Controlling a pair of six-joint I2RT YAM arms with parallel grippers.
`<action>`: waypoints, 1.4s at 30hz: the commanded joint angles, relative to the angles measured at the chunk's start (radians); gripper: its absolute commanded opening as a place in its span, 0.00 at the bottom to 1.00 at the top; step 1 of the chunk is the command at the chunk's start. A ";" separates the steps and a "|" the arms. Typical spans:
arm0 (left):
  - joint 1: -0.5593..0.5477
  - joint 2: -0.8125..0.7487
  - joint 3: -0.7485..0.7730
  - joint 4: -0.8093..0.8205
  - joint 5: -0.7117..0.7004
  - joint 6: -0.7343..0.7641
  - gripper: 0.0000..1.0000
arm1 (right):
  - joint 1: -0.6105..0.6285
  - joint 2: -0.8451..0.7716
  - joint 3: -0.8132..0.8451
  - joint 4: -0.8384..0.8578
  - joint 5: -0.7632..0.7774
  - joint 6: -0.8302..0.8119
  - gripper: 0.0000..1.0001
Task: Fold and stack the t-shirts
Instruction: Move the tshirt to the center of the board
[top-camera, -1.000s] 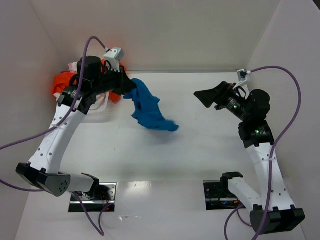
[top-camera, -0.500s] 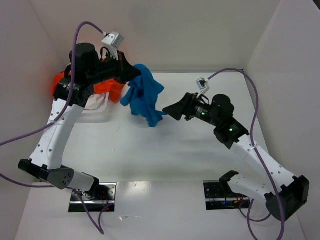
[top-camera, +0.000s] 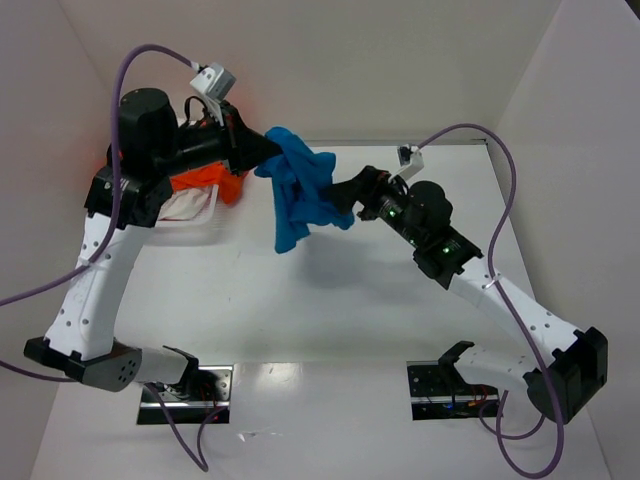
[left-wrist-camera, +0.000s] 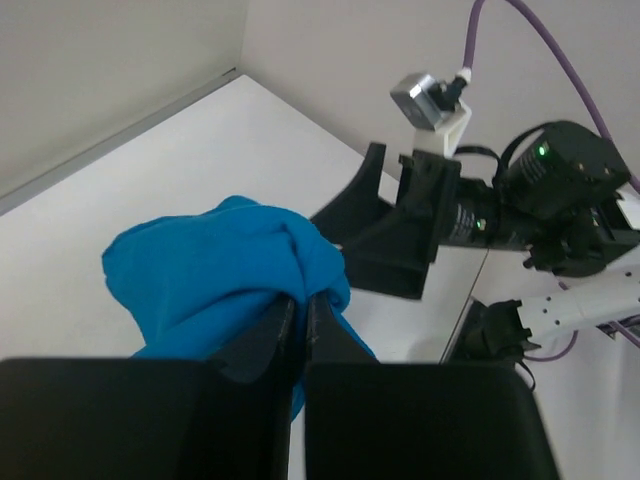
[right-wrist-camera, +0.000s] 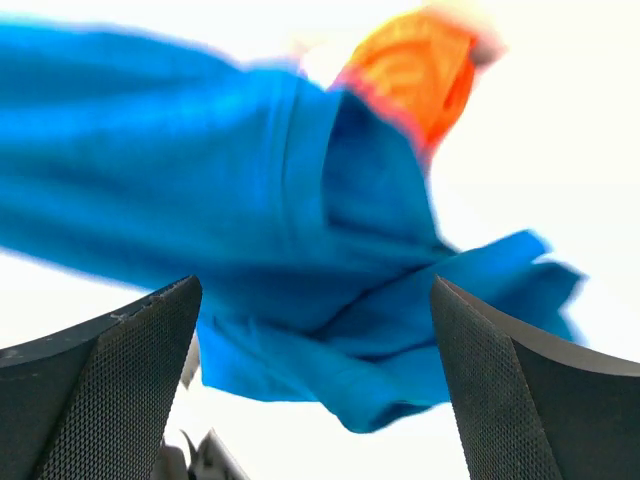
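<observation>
Top external view: over the counter (top-camera: 330, 310) we see the right gripper (top-camera: 338, 196), jaws spread wide and clasping nothing, just beside the hanging blue t-shirt (top-camera: 292, 200). The left gripper (top-camera: 262, 158) is clenched on the shirt's top, holding it aloft. Farther back, the orange t-shirt (top-camera: 200, 178) lies in the left corner.

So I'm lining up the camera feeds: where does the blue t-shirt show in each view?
Top external: the blue t-shirt hangs at upper centre.
Left wrist: left of centre, pinched in the shut left claw.
Right wrist: it fills the middle of the picture, blurred.
Shared landmark: the open right claw, close beside the shirt in every view.
</observation>
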 joint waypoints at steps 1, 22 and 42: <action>-0.001 -0.073 -0.032 0.046 0.071 0.005 0.01 | -0.020 0.004 0.064 0.130 0.069 -0.012 1.00; -0.001 -0.105 -0.141 0.104 0.134 -0.021 0.01 | 0.032 -0.020 -0.068 0.185 0.034 0.133 1.00; -0.001 -0.078 -0.150 0.181 0.155 -0.049 0.01 | 0.061 -0.076 -0.180 0.213 -0.037 0.332 1.00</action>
